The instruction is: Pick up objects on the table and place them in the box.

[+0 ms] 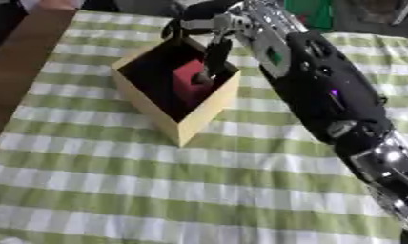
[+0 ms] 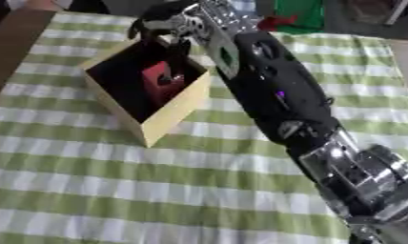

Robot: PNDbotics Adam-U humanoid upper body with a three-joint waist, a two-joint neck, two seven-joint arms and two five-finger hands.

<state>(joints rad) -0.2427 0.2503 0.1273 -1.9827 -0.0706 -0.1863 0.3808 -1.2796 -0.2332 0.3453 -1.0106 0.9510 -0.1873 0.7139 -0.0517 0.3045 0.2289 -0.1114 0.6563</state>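
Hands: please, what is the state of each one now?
Right hand: reaching into the pale wooden box, fingers on the red block; a grip cannot be told.
Left hand: not in view.

A staged demonstration or lab space rather than a lived-in home: a table [image 1: 157,190] draped in a green-and-white checked cloth carries a single open wooden box [image 1: 187,119] with a dark interior. A humanoid robot's black-and-silver arm [image 2: 274,90] stretches across the setting. Beyond the far edge lie dark floor and a green object [image 2: 300,14], too blurred to identify.
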